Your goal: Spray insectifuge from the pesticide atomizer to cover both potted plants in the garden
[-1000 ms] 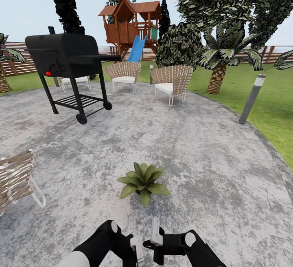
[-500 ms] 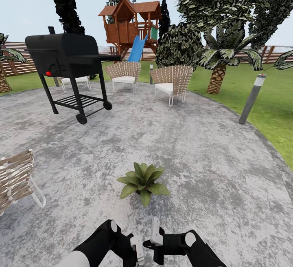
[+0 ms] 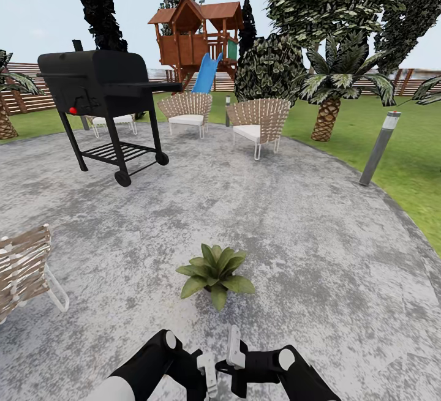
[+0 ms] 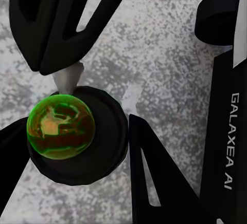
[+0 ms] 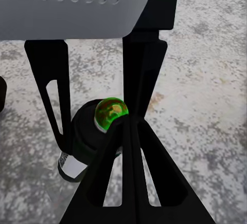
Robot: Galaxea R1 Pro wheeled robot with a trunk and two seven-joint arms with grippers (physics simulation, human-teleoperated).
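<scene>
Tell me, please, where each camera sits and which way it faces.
Head view: on the robot's head, facing forward and down over the patio and potted plant; both arms, left tool and right tool show.
Left wrist view: on the left arm, looking down at stone; black fingers show.
Right wrist view: on the right arm, looking down at stone; fingers show.
Shared: both wrist views catch the pesticide atomizer.
</scene>
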